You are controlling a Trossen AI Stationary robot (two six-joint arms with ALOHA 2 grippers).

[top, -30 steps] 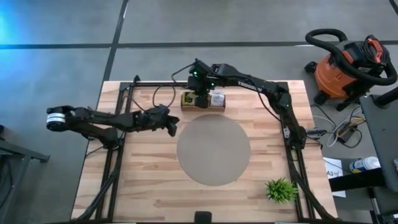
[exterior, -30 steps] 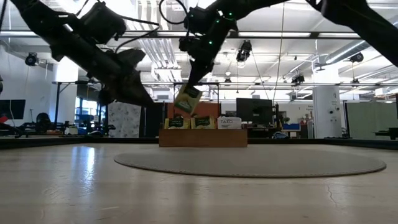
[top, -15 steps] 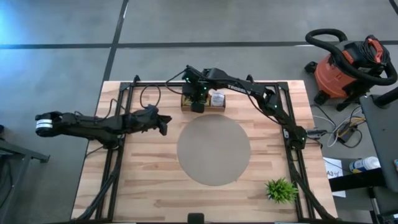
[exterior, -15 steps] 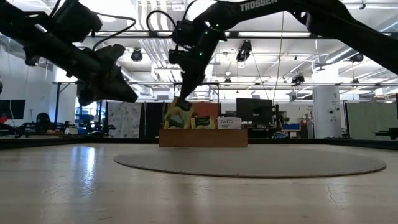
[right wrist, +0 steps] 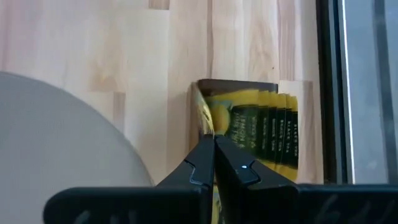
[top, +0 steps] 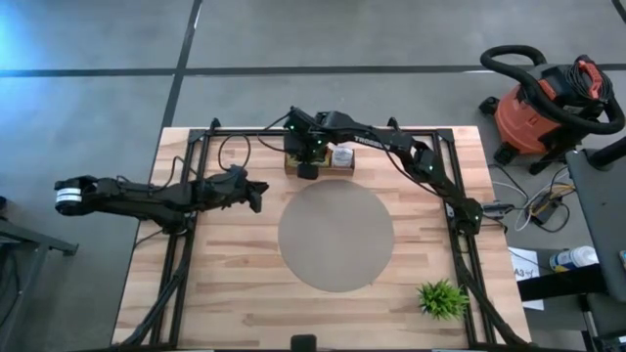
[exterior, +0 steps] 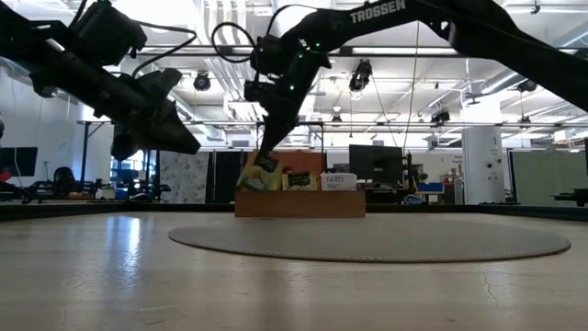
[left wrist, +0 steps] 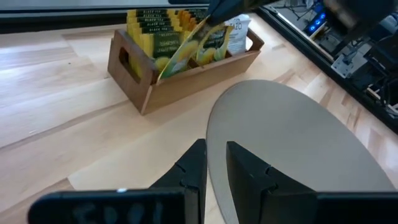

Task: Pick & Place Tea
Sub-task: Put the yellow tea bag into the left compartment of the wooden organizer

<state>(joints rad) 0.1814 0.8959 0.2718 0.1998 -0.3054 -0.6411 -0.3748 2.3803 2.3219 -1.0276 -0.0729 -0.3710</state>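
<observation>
Low view: right pincer (exterior: pixel 266 158) angled down, pinching tea packet (exterior: pixel 260 171) over tray (exterior: pixel 299 203).

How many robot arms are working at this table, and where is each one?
2. The left gripper hovers empty over the bare wood beside the round mat. The right gripper is over the wooden tray, pinching a yellow tea packet.
</observation>
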